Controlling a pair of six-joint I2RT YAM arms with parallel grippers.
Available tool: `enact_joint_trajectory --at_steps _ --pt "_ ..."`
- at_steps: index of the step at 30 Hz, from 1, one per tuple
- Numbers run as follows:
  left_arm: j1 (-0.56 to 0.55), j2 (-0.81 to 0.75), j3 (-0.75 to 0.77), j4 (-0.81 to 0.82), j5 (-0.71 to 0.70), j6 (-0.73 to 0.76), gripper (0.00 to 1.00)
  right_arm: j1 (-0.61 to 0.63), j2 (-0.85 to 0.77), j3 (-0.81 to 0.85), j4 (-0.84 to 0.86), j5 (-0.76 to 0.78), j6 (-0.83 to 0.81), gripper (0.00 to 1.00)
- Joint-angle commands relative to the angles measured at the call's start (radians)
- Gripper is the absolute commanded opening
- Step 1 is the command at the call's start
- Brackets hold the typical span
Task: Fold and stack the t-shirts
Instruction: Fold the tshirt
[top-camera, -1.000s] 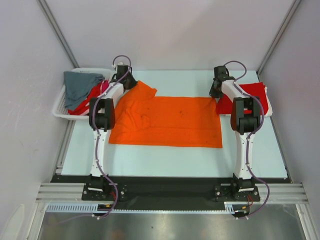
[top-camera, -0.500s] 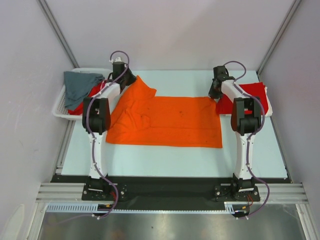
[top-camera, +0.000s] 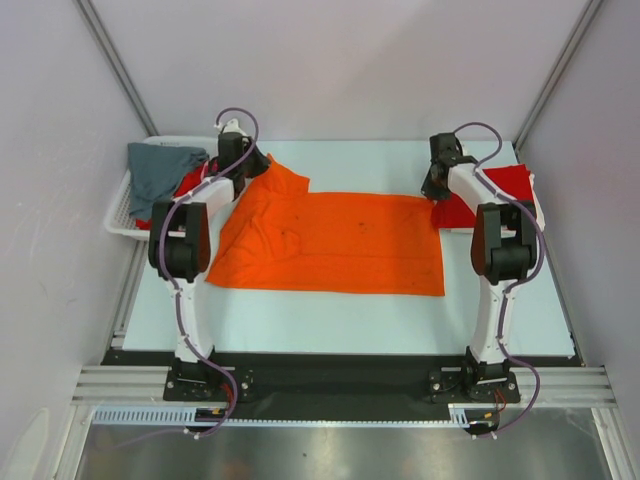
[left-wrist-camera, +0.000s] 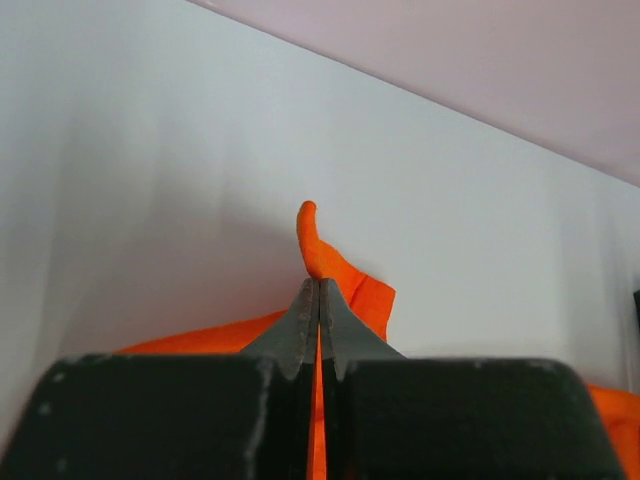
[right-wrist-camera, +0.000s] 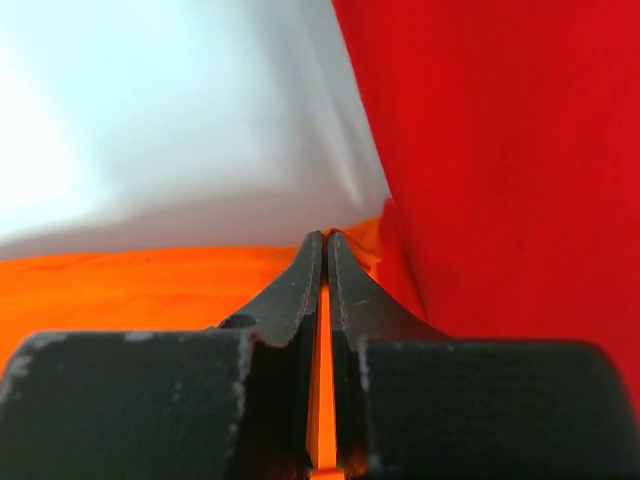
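Top external view is showing a bright orange t-shirt (top-camera: 330, 245) lying spread across the middle of the pale table (top-camera: 330, 320). The left gripper (top-camera: 243, 165) is pinching the shirt's far left corner, bunching it into a peak. In the left wrist view its fingers (left-wrist-camera: 297, 328) are pressing together on a slip of orange cloth. The right gripper (top-camera: 436, 188) is clamping the far right corner the same way, just beside a red t-shirt (top-camera: 505, 185). A grey t-shirt (top-camera: 160, 170) is lying in a white basket (top-camera: 118, 218) at the far left.
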Motion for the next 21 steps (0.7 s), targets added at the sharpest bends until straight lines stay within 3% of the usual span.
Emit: enact_joint_trajectory --at_steps 1,21 --pt "-0.005 -0.12 -0.068 0.112 0.012 0.052 0.0 0.0 -0.092 -0.046 0.028 0.03 0.019 0.0" --pt "-0.011 -0.483 -0.524 0.312 -0.07 0.158 0.0 0.039 -0.336 -0.313 0.072 0.043 0.028 0.0"
